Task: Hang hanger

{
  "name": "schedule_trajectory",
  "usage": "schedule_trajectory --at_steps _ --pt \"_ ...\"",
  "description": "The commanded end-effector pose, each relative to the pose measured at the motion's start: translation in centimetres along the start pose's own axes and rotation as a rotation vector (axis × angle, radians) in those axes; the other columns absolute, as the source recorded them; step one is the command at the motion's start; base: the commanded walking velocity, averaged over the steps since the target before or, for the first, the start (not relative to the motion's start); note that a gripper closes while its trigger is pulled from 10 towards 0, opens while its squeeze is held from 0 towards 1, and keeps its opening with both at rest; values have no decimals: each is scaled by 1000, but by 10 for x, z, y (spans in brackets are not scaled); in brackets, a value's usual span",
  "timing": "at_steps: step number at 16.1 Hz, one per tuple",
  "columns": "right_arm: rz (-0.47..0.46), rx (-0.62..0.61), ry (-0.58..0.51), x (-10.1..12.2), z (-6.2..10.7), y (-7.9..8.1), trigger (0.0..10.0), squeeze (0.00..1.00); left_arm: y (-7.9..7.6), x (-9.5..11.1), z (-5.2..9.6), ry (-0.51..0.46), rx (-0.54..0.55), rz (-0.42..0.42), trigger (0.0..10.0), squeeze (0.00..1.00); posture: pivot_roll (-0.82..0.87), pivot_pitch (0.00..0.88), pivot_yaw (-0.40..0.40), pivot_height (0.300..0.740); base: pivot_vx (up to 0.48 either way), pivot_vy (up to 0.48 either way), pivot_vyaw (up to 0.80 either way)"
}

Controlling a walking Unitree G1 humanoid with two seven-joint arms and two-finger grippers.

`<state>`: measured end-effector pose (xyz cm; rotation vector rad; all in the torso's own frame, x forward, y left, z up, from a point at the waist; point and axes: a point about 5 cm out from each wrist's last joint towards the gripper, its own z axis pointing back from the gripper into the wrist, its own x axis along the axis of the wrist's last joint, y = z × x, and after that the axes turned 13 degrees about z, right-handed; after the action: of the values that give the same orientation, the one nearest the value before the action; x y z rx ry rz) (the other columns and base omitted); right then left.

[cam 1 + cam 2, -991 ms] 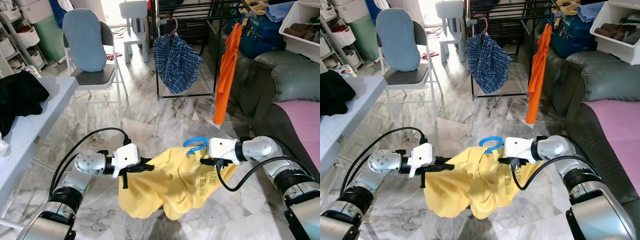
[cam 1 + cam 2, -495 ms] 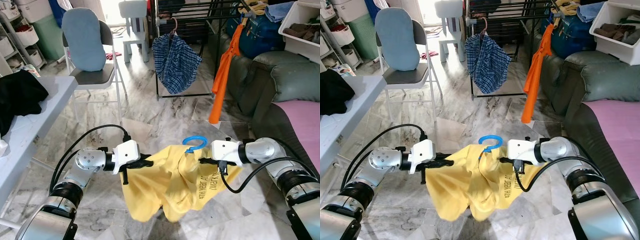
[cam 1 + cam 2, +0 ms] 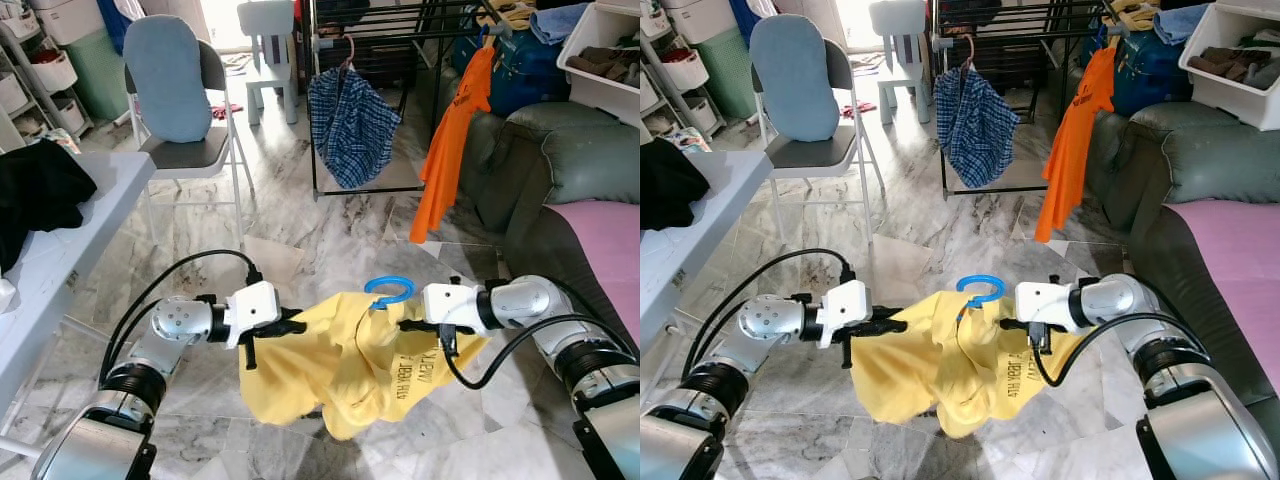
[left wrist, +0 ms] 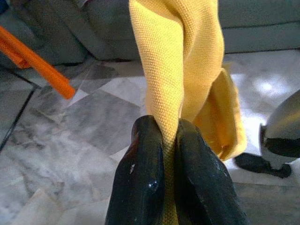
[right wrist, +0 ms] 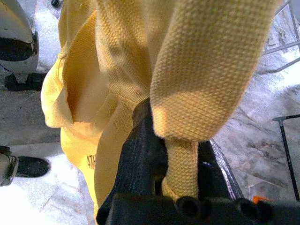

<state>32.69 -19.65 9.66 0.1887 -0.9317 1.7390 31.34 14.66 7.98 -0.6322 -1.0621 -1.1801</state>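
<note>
Both end effectors, left (image 3: 290,325) and right (image 3: 408,324), pinch the shirt (image 3: 345,365); the hanger (image 3: 389,291) hook rises nearer the right, rack (image 3: 400,30) ahead.

floor (image 3: 300,220): marble tiles | on it: folding chair (image 3: 190,110), drying rack (image 3: 370,60), sofa (image 3: 560,180)

Both eye views look forward and down from the head onto the yellow shirt (image 3: 350,365) held over the marble floor (image 3: 300,215), sharing nearly the whole scene; each wrist view sits very close against that shirt, facing along its own black fingers (image 4: 140,178) toward the opposite arm.
</note>
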Motion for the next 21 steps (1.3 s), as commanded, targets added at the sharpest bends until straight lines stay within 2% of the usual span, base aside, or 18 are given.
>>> schedule_trajectory --at_steps 1,2,4,8,10,11,13,15,17,19,20,21 --pt "-11 0 33 -6 4 2 0 0 16 9 8 -24 120 -9 6392 0 -142 0 38 740 0 0 0" --pt "-6 -20 62 -7 4 0 0 0 17 8 8 -29 131 7 10000 969 -142 0 38 740 0 0 0" --pt "-18 -59 100 -10 5 -3 0 0 16 7 7 -31 132 13 10000 1000 -143 0 39 740 0 0 0" --pt "-135 -192 182 -19 6 -10 0 0 20 9 6 -59 206 15 10000 1000 -144 0 39 740 0 0 0" --pt "-165 -231 211 -22 6 -10 0 0 21 9 7 -71 230 18 10000 1000 -146 0 43 740 0 0 0" --pt "-196 -267 228 -24 6 -11 0 0 23 9 8 -94 268 47 10000 1000 -147 0 45 740 0 0 0" --pt "-287 -366 268 -29 5 -12 0 0 28 5 12 -167 389 189 10000 1000 -148 0 50 740 0 0 0" --pt "-460 -522 267 -34 1 -10 0 0 31 -3 16 -275 579 343 10000 1000 -148 0 52 740 0 0 0" --pt "-583 -625 249 -36 -2 -8 0 0 32 -9 18 -313 727 402 10000 1000 -150 0 49 740 0 0 0" --pt "-785 -789 198 -37 -10 -3 0 0 33 -20 26 -389 966 538 10000 1000 -152 0 43 740 0 0 0" --pt "-813 -812 195 -37 -11 -2 0 0 32 -22 27 -395 996 557 10000 1000 -151 0 42 740 0 0 0" --pt "-878 -877 147 -33 -16 -2 0 0 30 -29 30 -402 1062 602 10000 1000 -150 0 40 740 0 0 0"
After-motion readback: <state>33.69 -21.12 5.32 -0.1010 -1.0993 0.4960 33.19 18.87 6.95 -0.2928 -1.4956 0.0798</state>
